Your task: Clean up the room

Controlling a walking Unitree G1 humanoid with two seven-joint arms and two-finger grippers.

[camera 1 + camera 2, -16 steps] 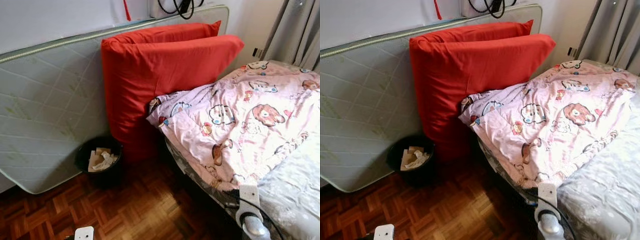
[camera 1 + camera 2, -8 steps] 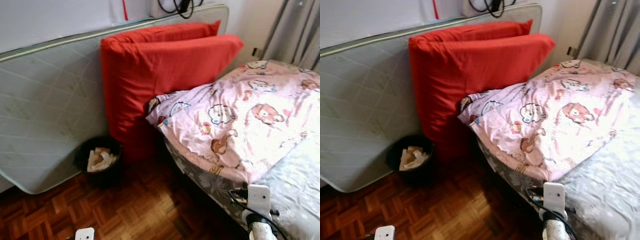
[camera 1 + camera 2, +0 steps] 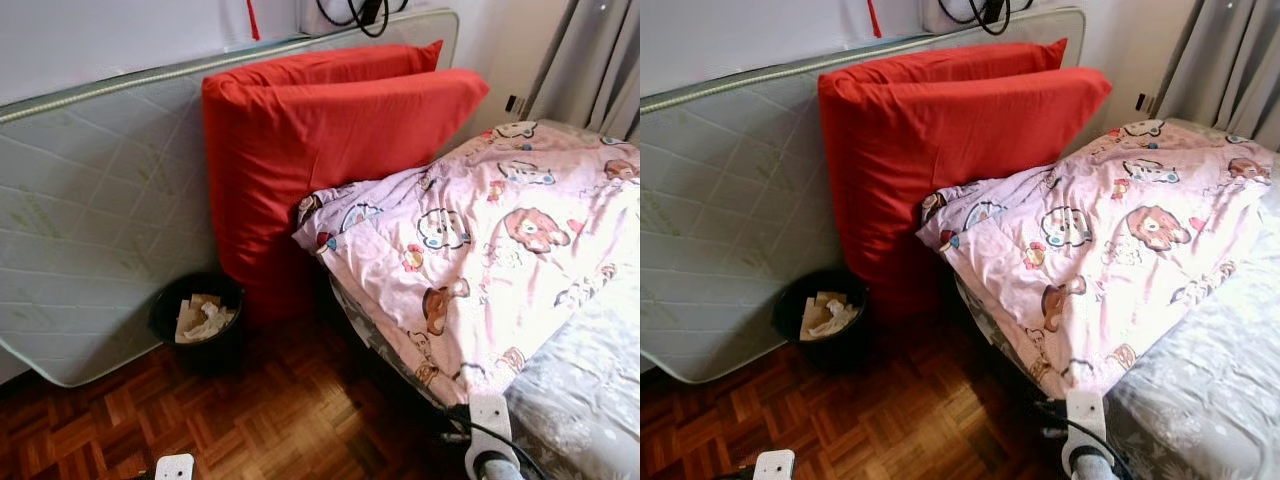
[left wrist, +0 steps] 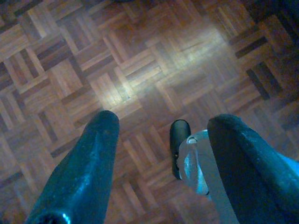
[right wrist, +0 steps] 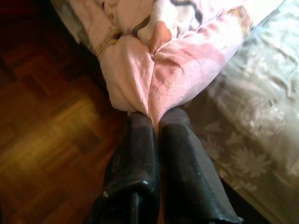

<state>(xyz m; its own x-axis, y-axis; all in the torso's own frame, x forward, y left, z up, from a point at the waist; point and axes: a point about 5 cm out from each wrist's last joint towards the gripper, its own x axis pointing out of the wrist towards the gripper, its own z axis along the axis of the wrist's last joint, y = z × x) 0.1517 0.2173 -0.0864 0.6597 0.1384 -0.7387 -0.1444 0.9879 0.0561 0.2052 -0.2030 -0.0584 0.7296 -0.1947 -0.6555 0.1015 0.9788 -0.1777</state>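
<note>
A pink cartoon-print blanket point(image 3: 480, 250) lies rumpled over the bed, its near corner hanging at the bed's edge. My right gripper point(image 5: 156, 119) is shut on that corner, the cloth bunched between the two black fingers point(image 5: 140, 140). The right wrist point(image 3: 487, 432) shows low at the bed's side, over the grey flowered sheet point(image 3: 590, 390). My left gripper point(image 4: 163, 119) hangs open above the parquet floor point(image 4: 140, 60), nothing between its fingers.
Two big red cushions point(image 3: 320, 150) lean on a pale mattress point(image 3: 100, 210) standing against the wall. A black bin point(image 3: 197, 315) with crumpled paper sits at their foot. Grey curtains point(image 3: 600, 60) hang at the far right. Parquet floor point(image 3: 270, 410) lies before the bed.
My right arm has drawn back toward me and lower, taking the blanket's corner with it; the blanket now reaches further down the bed's near edge than half a second ago.
</note>
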